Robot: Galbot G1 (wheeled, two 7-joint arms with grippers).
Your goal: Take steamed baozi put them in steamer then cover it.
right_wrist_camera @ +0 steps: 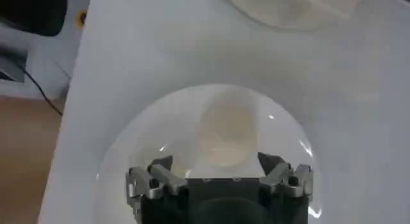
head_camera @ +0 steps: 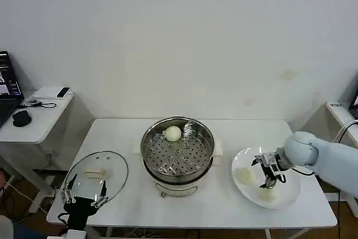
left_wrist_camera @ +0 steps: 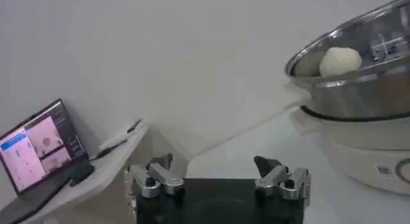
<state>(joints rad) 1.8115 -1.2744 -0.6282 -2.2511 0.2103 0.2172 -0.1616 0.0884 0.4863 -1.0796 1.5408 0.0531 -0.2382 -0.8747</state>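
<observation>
The shiny steamer point(head_camera: 178, 152) stands mid-table with one cream-white baozi point(head_camera: 173, 133) on its perforated tray. That pot point(left_wrist_camera: 359, 72) and bun point(left_wrist_camera: 339, 60) also show in the left wrist view. Two more baozi point(head_camera: 244, 174) point(head_camera: 268, 193) lie on a white plate point(head_camera: 288, 194) at the right. My right gripper point(head_camera: 269, 182) hovers open just over the nearer bun point(right_wrist_camera: 225, 137), which sits between and ahead of the spread fingers point(right_wrist_camera: 216, 164). The glass cover point(head_camera: 96, 174) lies flat at the table's left. My left gripper point(head_camera: 84, 197) waits open by the cover's front edge point(left_wrist_camera: 216, 168), holding nothing.
A side desk point(head_camera: 33, 121) with a laptop point(left_wrist_camera: 38, 148) and a mouse point(head_camera: 21, 117) stands to the left of the table. The white plate point(right_wrist_camera: 128, 161) sits close to the table's front right edge. A wall is behind.
</observation>
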